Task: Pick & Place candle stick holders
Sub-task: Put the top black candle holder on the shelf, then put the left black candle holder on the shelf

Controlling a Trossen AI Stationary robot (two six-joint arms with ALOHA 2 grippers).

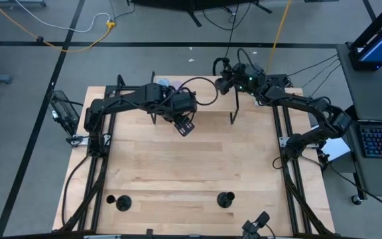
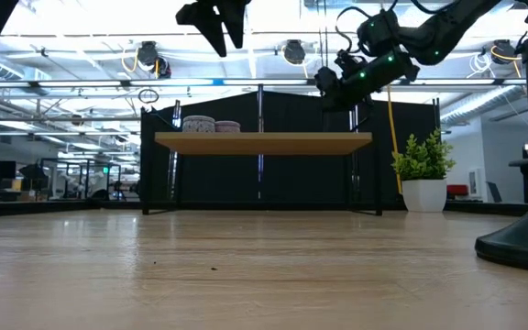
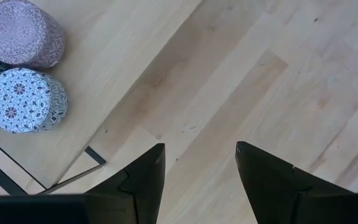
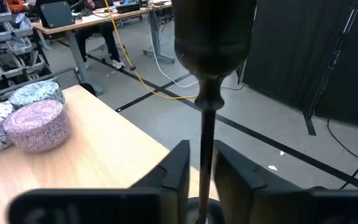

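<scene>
A matte-black candle stick holder stands upright between my right gripper's [image 4: 202, 177] fingers, its cup [image 4: 213, 37] above them, its thin stem [image 4: 205, 134] in the narrow gap, its round base [image 4: 194, 204] just below. The fingers are slightly open and stand close on either side of the stem. This gripper [image 1: 221, 72] points level over the right end of the raised wooden shelf [image 2: 264, 142]. Whether the base rests on the shelf, I cannot tell. Two more holders [image 1: 118, 202] [image 1: 225, 198] stand on their bases near the table's near edge. My left gripper [image 3: 201, 180] hangs open above the table [image 1: 186, 127].
Patterned round tins [image 3: 22, 31] [image 3: 27, 99] sit at the shelf's left end [image 4: 39, 124]. The shelf stands on thin black legs [image 1: 234, 113] at the table's far edge. One holder's base [image 2: 521, 240] looms at the low view's right. Bare wood lies at mid-table [image 1: 197, 166].
</scene>
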